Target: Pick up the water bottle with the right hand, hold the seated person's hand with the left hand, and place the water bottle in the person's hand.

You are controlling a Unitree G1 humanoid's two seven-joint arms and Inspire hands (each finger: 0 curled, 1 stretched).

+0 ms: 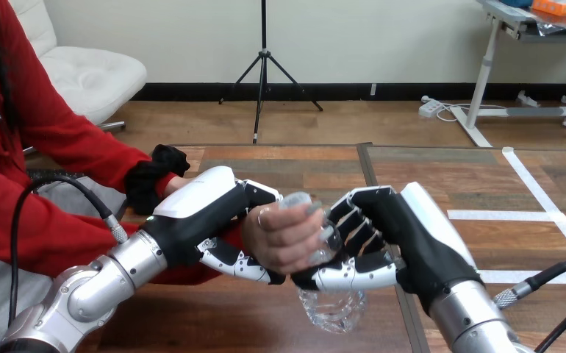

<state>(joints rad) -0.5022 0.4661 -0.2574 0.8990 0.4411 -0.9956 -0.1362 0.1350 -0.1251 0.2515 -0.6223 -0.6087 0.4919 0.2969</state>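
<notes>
Fingers [353,220] of the right hand [406,237] were curled round the water bottle [331,309] from its right. The person's hand [284,239] gripped the bottle from its left, touching those fingers. Further left of the bottle, the left hand [206,209] was curled round the person's hand. The bottle stood near upright over the worktop [214,316], neck tipped leftward. Judged: both hands' releases were outstanding.

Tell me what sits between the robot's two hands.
In the head view, the person's hand, curled round the water bottle, lies between the left hand and the right hand.
</notes>
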